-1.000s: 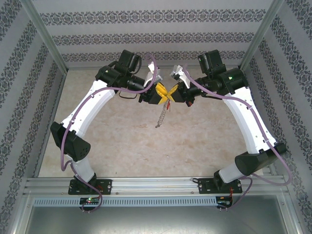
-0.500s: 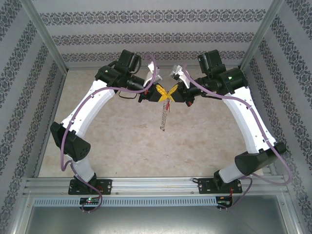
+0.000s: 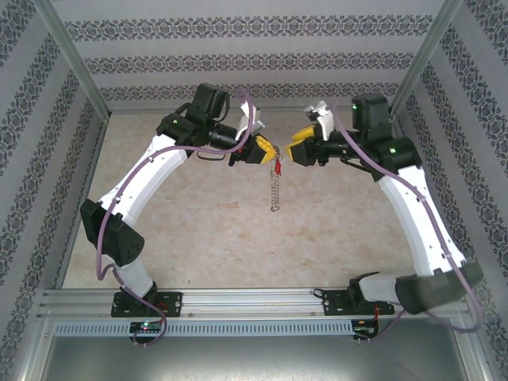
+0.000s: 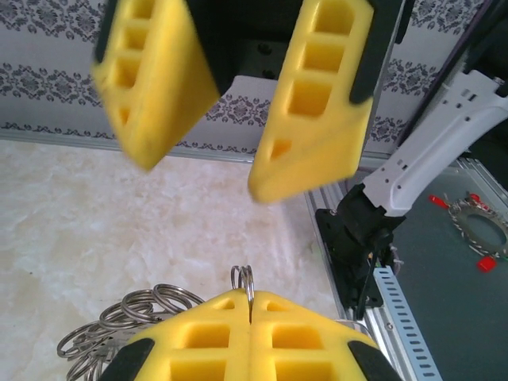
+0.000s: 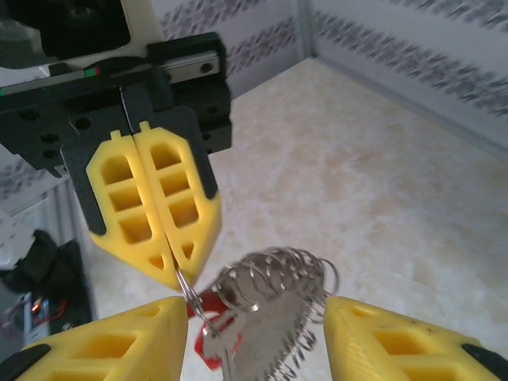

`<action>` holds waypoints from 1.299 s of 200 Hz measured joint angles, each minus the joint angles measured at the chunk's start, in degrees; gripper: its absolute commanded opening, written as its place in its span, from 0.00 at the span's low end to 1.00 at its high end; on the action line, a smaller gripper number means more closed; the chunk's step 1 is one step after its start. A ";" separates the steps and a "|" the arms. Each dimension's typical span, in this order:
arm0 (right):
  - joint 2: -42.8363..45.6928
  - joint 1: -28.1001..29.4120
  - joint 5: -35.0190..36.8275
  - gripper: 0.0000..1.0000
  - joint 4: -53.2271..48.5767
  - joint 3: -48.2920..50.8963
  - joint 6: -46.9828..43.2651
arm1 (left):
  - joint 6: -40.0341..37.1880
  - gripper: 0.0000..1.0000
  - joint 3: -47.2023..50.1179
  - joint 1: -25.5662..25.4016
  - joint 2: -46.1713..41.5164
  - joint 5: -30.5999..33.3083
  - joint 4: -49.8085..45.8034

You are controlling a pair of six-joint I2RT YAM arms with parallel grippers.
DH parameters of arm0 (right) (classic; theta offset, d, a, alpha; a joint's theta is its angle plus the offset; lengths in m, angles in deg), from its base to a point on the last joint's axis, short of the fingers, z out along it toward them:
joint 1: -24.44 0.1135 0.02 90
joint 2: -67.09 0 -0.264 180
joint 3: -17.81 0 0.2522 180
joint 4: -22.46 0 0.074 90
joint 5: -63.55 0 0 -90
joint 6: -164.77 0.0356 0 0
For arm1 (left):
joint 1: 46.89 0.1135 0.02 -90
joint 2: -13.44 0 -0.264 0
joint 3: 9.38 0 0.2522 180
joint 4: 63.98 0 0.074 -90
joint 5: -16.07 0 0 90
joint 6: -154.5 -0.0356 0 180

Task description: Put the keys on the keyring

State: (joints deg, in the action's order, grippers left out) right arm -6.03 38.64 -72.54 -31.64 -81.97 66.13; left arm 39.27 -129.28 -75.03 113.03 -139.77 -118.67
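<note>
- Keyring [image 3: 275,189] hangs in mid-air between the two arms, above the middle of the table [image 3: 198,230], pinched at its top end by the left gripper [image 3: 272,152].
- On your left, that gripper's yellow fingers are pressed together. In its wrist view the thin wire comes up through the seam between them, and a bunch of silvery rings [image 4: 131,313] lies just beside the pads.
- In the middle, the keyring drops as a narrow strand. Its long axis runs straight down from the grip toward the table, with the free end lowest. That end hangs clear of the surface.
- The red key [image 3: 279,168] sits just under the left fingertips, at the top of the strand. The right wrist view shows its red head tucked against the wire behind the rings. It looks hung on the loop, but whether it is fully threaded is not clear. Which way its blade points is too small to read.
- Expect a light load. The wire is thin, springy and smooth, so it may twist or slide in soft pads, and the loose rings will swing with any quick move. Take hold on the bare wire near the top, not on the fringe. The key is rigid, so grip it by the red head.
- On your right, the right gripper [image 3: 292,152] is parted and holds nothing. Its tips are near the keyring but apart from it, one to either side of the rings in its own view.
</note>
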 measured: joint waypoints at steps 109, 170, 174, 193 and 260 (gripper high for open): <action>13.57 3.96 0.22 0.51 29.97 30.45 16.70 | 3.72 0.00 1.20 0.00 -1.42 0.70 6.56; 11.98 6.34 0.68 0.49 35.71 30.71 17.75 | 4.33 0.00 1.38 0.00 -2.23 0.31 6.75; 11.72 6.34 0.81 0.48 36.15 30.71 17.84 | 4.33 0.00 1.42 0.00 -2.25 0.26 6.78; 10.40 6.73 1.55 0.42 37.68 30.69 18.12 | 4.42 0.00 1.60 0.00 -2.51 0.22 7.02; 9.07 7.15 4.83 0.08 38.66 30.56 18.36 | 5.44 0.00 2.78 0.00 -2.91 0.55 9.25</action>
State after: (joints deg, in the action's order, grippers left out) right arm 3.04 45.78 -67.71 7.02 -51.42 84.49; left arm 44.71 -126.51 -75.03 110.12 -139.22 -109.43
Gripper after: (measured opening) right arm 0.106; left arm 0.045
